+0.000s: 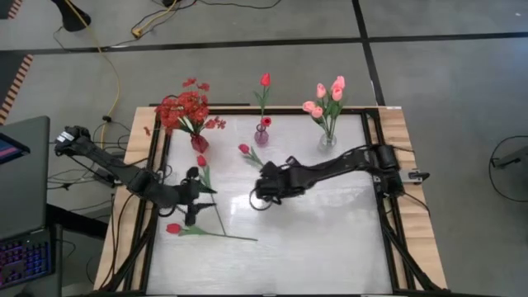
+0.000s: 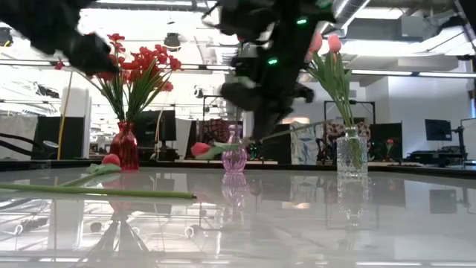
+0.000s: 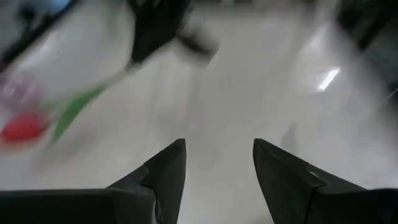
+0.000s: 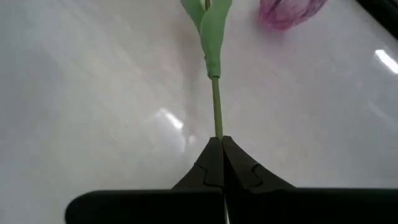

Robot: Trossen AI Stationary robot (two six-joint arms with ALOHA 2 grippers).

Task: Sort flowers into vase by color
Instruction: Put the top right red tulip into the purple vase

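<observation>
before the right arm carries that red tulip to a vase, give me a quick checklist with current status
1. Grip: right gripper shut on the red tulip's stem, ok.
2. Flower off the table: it hangs level above the surface in the low view, ok.
3. Matching vase: the purple vase already holds one red tulip, ok.
4. Left gripper out of the way: open, raised on the left side near the tulips lying on the table, ok.
5. Room in the vase neck for another stem: cannot tell.
</observation>
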